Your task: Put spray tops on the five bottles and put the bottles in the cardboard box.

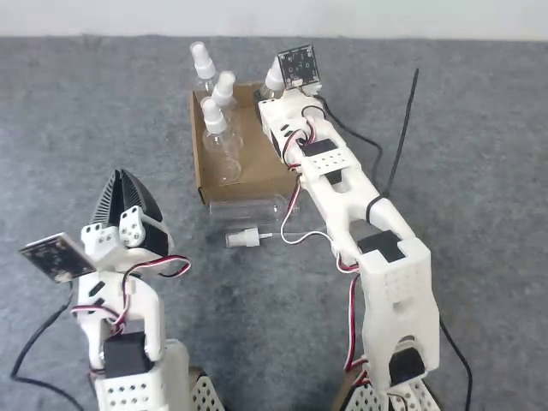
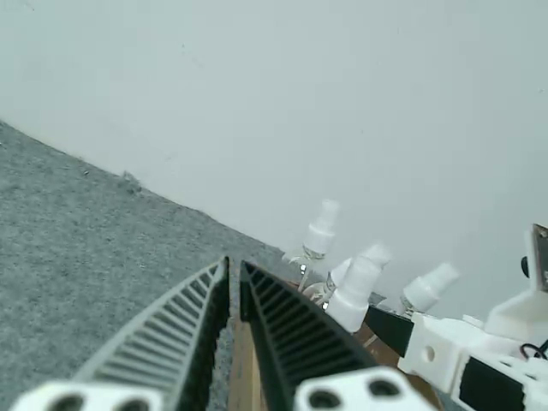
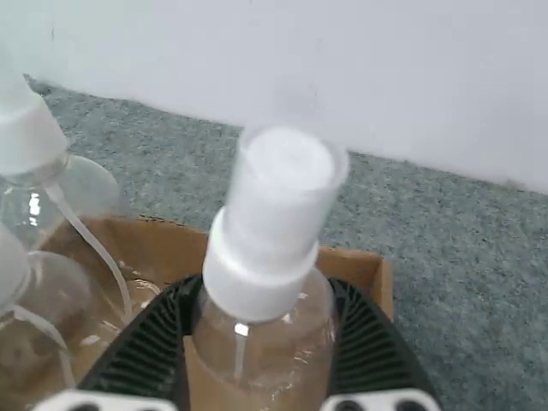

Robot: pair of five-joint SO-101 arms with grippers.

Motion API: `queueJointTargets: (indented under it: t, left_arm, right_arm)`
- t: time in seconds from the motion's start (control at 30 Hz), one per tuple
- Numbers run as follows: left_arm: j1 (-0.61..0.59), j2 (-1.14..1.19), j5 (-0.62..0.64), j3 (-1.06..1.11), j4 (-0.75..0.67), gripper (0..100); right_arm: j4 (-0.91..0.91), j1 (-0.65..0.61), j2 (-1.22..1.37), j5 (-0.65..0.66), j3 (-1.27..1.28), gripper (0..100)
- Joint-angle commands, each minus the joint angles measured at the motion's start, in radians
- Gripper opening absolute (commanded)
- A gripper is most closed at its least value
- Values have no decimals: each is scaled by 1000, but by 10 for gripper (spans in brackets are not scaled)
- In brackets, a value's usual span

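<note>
right gripper (image 3: 257,355) clamped on capped bottle (image 3: 261,274), upright at far corner of cardboard box (image 1: 257,171) | left gripper (image 2: 234,267) fingers pressed nearly together, empty, above grey table (image 1: 86,111) | three capped bottles (image 1: 218,116) stand in box | uncapped bottle (image 1: 248,207) and loose spray top (image 1: 242,237) lie just beside box

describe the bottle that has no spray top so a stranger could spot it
Find the cardboard box on the grey carpet. Just outside its near edge in the high view lies a clear bottle. Unlike the capped bottles upright in the box, it is on its side with no top, a loose spray top beside it.
</note>
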Motion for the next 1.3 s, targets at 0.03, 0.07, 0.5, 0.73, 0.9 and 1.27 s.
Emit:
queueJointTargets:
  t: [0.03,0.07,0.5,0.73,0.9,1.27]
  left_arm:
    - [3,-3,0,-12,-29,15]
    - [3,-3,0,-12,-29,15]
    - [5,-2,0,-12,-29,15]
    - [5,-2,0,-12,-29,15]
    - [5,-2,0,-12,-29,15]
    - [5,-2,0,-12,-29,15]
  right_arm:
    - [-24,-2,-16,17,-66,10]
    - [-24,-2,-16,17,-66,11]
    - [-15,-7,-16,17,-66,188]
    - [-13,-8,-25,17,-64,189]
    - [-13,-8,-27,17,-64,191]
    - [85,-30,-64,12,-64,310]
